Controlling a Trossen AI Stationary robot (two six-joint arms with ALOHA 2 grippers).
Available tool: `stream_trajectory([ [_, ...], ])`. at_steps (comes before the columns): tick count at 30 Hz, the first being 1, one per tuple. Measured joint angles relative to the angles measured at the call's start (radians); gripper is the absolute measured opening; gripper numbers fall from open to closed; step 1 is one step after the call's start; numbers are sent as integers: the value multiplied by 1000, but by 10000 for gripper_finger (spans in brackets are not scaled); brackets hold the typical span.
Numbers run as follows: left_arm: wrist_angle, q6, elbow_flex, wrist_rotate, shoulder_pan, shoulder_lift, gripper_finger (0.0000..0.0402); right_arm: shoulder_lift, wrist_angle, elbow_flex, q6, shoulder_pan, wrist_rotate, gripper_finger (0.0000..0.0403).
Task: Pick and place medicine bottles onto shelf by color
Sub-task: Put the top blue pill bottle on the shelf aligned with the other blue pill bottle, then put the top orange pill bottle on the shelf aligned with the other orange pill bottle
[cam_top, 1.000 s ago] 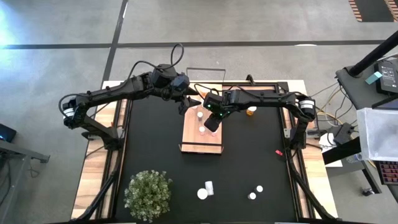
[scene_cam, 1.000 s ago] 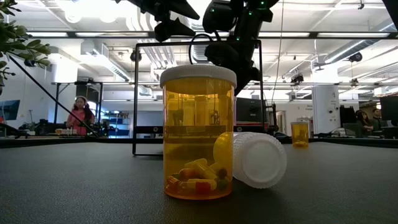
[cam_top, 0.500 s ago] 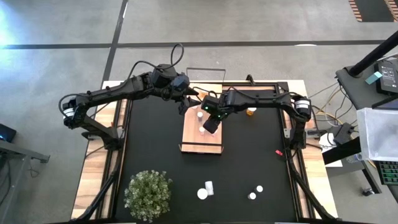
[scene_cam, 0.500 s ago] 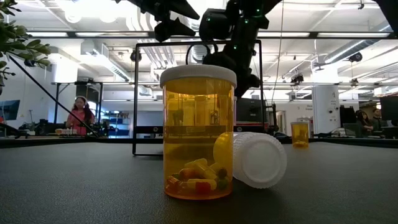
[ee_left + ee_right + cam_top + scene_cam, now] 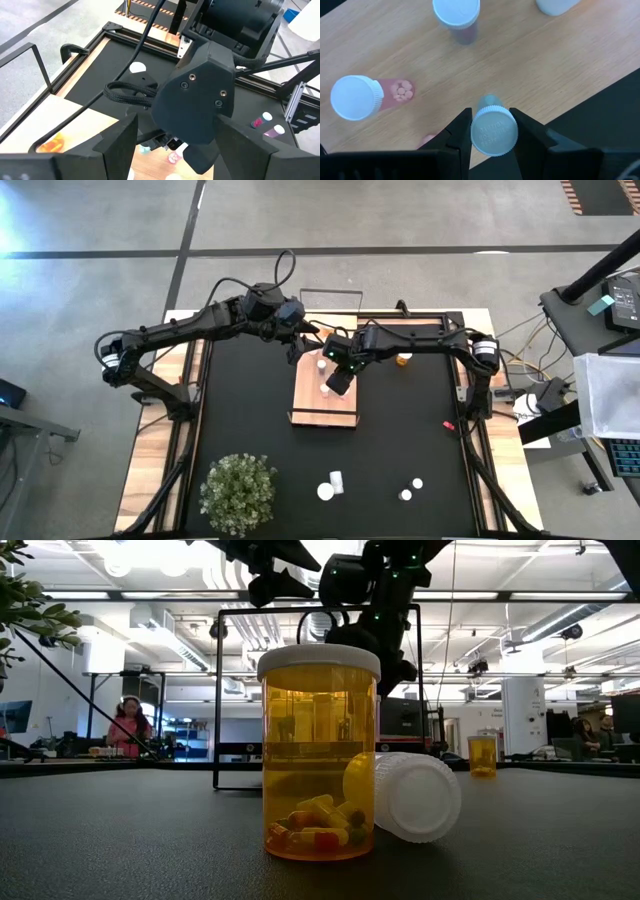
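Your right gripper (image 5: 490,131) has its two dark fingers (image 5: 460,132) closed narrow around a small bottle with a white cap (image 5: 494,131), and it holds this bottle upright just above the wooden shelf (image 5: 560,55), near the edge where the board meets the black mat (image 5: 605,125). In the wrist view at least three other white-capped bottles stand already on the board: one with pink pills (image 5: 362,96), one darker one (image 5: 457,15) further along and one cut off at the picture's edge; the bluish tint under the held cap suggests it is the pale one, but you cannot be sure. From above, this gripper (image 5: 338,378) hangs over the middle of the shelf (image 5: 320,408), so I judge that you are in the placing step, with the bottle carried but not yet set down. Your left gripper (image 5: 298,343) waits just beside the far end of the board, with its fingers (image 5: 117,142) spread wide and nothing between them. The next move calls for lowering the bottle straight until its base touches the wood, in a free place apart from the pink one, and opening only then. More bottles (image 5: 330,485) remain on the mat near the plant (image 5: 238,492), and an orange one (image 5: 403,360) lies beyond the shelf.
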Motion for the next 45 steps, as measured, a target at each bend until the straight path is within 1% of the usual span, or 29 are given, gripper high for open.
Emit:
stream_trajectory([
  [13, 0, 0, 0, 0, 0, 0, 241, 0, 0, 0, -35, 0, 0, 105],
  [17, 0, 0, 0, 0, 0, 0, 241, 0, 0, 0, -77, -2, 0, 105],
  [29, 0, 0, 0, 0, 0, 0, 241, 0, 0, 0, -119, -5, 0, 105],
  [32, 0, 0, 0, 0, 0, 0, 241, 0, 0, 0, -121, -5, 0, 114],
  [41, -1, 0, 0, 0, 0, 0, 241, 0, 0, 0, -132, -5, 0, 158],
  [45, -1, 0, 0, 0, 0, 0, 241, -4, -5, 26, -137, -5, 0, 176],
])
